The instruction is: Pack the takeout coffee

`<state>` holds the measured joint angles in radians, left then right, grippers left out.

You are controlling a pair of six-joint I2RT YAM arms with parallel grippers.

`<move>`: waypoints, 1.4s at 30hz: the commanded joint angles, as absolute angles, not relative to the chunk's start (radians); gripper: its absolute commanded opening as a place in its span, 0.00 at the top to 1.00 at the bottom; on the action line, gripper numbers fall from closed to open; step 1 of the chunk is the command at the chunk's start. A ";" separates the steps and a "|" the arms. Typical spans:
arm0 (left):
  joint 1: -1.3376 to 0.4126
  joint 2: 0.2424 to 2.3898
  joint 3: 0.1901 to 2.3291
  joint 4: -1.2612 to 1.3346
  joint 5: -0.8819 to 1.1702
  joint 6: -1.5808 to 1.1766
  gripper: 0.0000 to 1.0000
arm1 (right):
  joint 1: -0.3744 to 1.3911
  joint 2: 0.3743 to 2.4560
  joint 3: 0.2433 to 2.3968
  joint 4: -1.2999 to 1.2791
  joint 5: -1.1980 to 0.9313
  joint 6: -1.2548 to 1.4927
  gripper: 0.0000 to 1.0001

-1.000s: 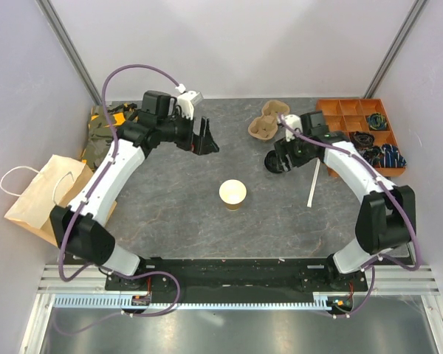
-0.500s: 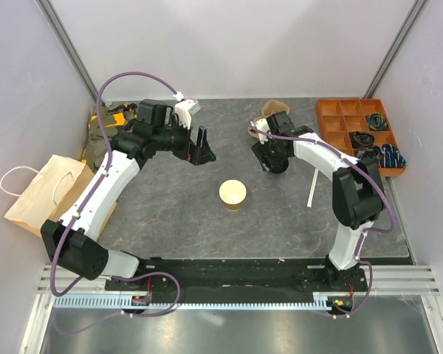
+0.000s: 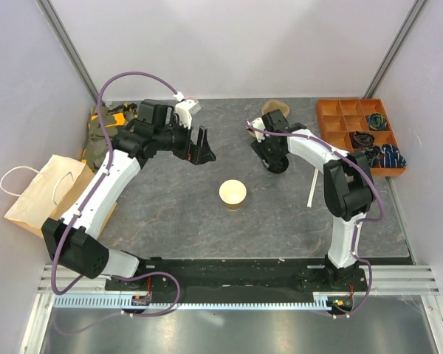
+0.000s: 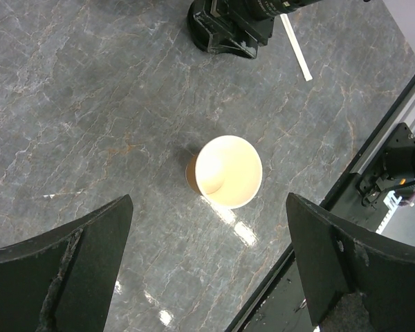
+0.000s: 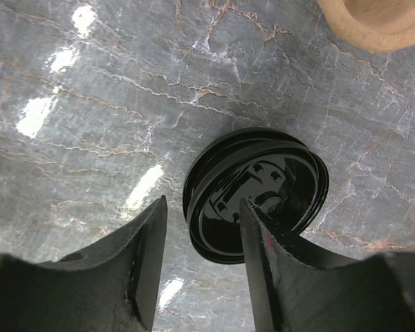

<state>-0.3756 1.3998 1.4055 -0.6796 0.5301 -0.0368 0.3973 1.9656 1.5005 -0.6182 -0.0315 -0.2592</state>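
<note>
The cup (image 3: 232, 194) stands upright and lidless near the middle of a grey, marbled bench (image 3: 170, 221). Pale walls shut the bench in at the back and on both sides, and a black rail (image 3: 229, 267) runs along its near edge. The black lid (image 5: 283, 180) lies flat on the bench farther back and to the right, well apart from the cup. The right end effector (image 5: 202, 206) is low over the lid and partly open, with the lid's left rim between its fingers. One finger is over the lid and the other just outside it, and I cannot tell whether either touches. The left end effector (image 3: 201, 147) hangs wide open, holding nothing, behind and to the left of the cup. A paper bag (image 3: 48, 193) sits at the left edge and an orange tray (image 3: 354, 122) in the far right corner. A pulp carrier (image 3: 272, 109) is just behind the lid, and a white stick (image 3: 311, 184) lies to the right of the cup. Bare bench surrounds the cup on every side.
</note>
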 commanded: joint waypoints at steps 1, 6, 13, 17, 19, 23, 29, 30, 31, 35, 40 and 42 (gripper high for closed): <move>-0.376 1.407 1.433 -0.672 0.541 -0.011 0.00 | 0.394 1.991 1.545 -0.627 -0.006 -0.279 0.49; -0.376 1.414 1.437 -0.670 0.534 -0.011 0.00 | 0.376 2.003 1.554 -0.627 -0.025 -0.273 0.58; -0.376 1.427 1.443 -0.670 0.535 -0.012 0.00 | 0.322 2.016 1.578 -0.627 -0.018 -0.299 0.64; -0.376 1.434 1.450 -0.672 0.531 -0.012 0.00 | 0.267 2.039 1.608 -0.630 -0.020 -0.319 0.67; -0.376 1.440 1.453 -0.670 0.525 -0.009 0.00 | 0.253 2.045 1.629 -0.635 -0.018 -0.333 0.69; -0.376 1.451 1.459 -0.666 0.511 -0.025 0.00 | 0.226 2.046 1.669 -0.652 -0.026 -0.342 0.73; -0.376 1.462 1.494 -0.655 0.526 -0.028 0.00 | 0.222 1.988 1.707 -0.698 -0.049 -0.344 0.81; -0.376 1.463 1.502 -0.657 0.529 -0.026 0.00 | 0.221 1.974 1.709 -0.701 -0.054 -0.344 0.81; -0.377 1.465 1.505 -0.657 0.538 -0.026 0.00 | 0.224 1.953 1.712 -0.715 -0.057 -0.345 0.83; -0.376 1.466 1.508 -0.653 0.557 -0.029 0.00 | 0.221 1.896 1.723 -0.745 -0.078 -0.353 0.91; -0.376 1.381 1.444 -0.579 0.653 0.049 0.00 | 0.222 1.812 1.799 -0.857 -0.278 -0.353 1.00; -0.373 1.326 1.360 -0.484 0.686 0.090 0.00 | 0.221 1.786 1.819 -0.891 -0.378 -0.354 1.00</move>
<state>-0.3752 1.4475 1.4506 -0.6449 0.5785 -0.0139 0.2192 1.8935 1.7332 -0.8043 -0.1589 -0.3450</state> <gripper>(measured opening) 0.994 0.153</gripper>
